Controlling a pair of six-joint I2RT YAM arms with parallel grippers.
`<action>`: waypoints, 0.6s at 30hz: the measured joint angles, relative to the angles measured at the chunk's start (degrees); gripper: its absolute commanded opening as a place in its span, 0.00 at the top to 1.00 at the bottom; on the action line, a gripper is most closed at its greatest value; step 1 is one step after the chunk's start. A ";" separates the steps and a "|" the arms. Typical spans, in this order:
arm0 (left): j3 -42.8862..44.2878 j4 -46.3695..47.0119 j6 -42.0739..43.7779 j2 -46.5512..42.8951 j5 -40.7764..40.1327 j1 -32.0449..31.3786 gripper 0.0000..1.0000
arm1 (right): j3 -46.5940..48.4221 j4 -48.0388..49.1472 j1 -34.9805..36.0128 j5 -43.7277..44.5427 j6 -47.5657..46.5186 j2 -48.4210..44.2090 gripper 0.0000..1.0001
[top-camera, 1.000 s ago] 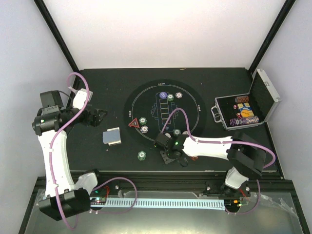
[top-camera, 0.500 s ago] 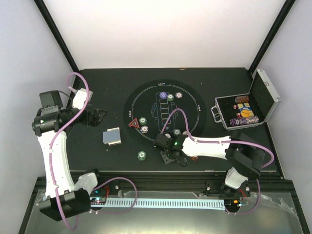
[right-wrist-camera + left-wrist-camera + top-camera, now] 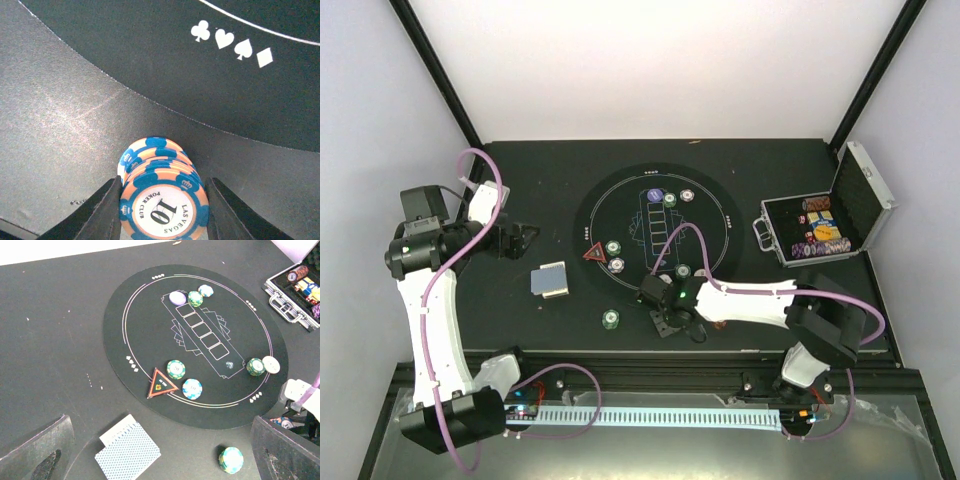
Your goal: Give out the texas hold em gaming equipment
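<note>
Right claw [image 3: 164, 207] pinching the chip stack [image 3: 161, 175] by its rims!
Hard, slick, loose discs, I'd say: squeeze mid-stack or they shear; left claw [image 3: 160, 450] gapes empty.

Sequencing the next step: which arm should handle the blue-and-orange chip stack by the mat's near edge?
Right. The right gripper straddles the chip stack, a finger on each side. The left gripper hangs open far to the side, near the cards.

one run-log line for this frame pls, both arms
left gripper: open, empty, near card deck | right gripper: jaws flank blue-orange chip stack, grip unclear | stack: on table, just off mat edge
</note>
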 measured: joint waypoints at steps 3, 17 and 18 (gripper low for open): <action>0.00 0.00 -0.02 0.00 0.00 0.00 0.01 | 0.46 -0.98 0.00 0.00 -0.02 -1.01 0.63; 0.00 -0.46 0.22 0.00 0.04 0.00 0.01 | 8.79 -6.56 -11.96 1.11 -3.87 -6.67 0.65; 0.00 -0.46 0.22 0.00 0.04 0.00 0.01 | 9.51 -6.64 -14.60 1.22 -4.70 -6.58 0.65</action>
